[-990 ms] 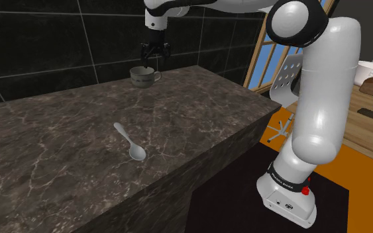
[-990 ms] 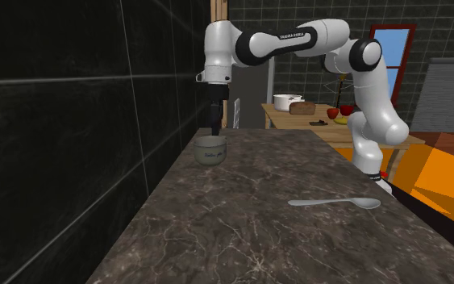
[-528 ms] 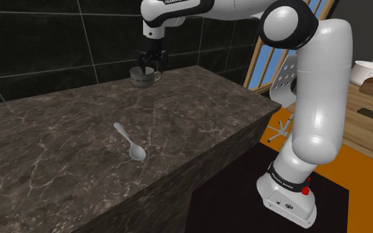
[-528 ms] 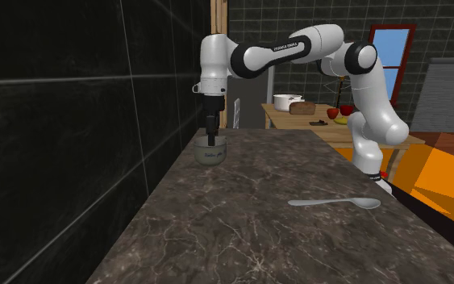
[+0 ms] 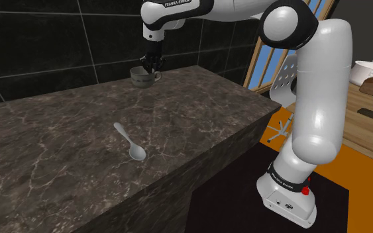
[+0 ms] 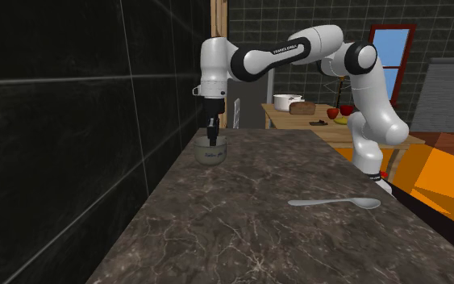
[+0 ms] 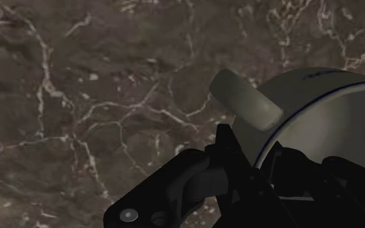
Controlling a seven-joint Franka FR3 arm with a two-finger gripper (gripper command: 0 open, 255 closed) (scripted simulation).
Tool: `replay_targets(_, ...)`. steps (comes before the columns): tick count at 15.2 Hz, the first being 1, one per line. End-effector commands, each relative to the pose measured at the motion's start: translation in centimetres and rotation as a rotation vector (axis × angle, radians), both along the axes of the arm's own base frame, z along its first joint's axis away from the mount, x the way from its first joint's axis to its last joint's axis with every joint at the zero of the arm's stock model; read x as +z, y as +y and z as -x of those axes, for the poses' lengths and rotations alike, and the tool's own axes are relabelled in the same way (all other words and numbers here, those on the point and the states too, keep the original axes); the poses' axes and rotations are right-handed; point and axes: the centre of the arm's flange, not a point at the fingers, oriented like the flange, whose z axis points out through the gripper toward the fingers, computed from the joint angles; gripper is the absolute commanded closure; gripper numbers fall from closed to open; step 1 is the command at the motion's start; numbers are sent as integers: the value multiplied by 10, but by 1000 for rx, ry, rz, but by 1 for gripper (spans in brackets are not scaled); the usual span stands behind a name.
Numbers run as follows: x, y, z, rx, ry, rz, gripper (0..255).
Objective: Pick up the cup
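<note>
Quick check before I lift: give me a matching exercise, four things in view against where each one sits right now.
Things:
1. cup
2. spoon
3. end effector
4. stand

Places or states:
A. lying flat in the middle of the counter
B. below the counter's edge, at the shoulder view's lower right
C. at the counter's far end, by the dark tiled wall
D. closed on the cup's rim

Pairs: 1-C, 2-A, 3-D, 4-B
</note>
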Motion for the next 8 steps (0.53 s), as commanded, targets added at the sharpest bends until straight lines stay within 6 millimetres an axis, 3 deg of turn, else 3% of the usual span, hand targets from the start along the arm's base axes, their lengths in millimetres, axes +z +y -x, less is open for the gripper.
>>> replay_targets(1, 0, 0, 0, 0, 1, 0, 255)
replay_targets(4, 0, 0, 0, 0, 1, 0, 255)
replay_targets(8, 22, 0, 0, 0, 1, 0, 255)
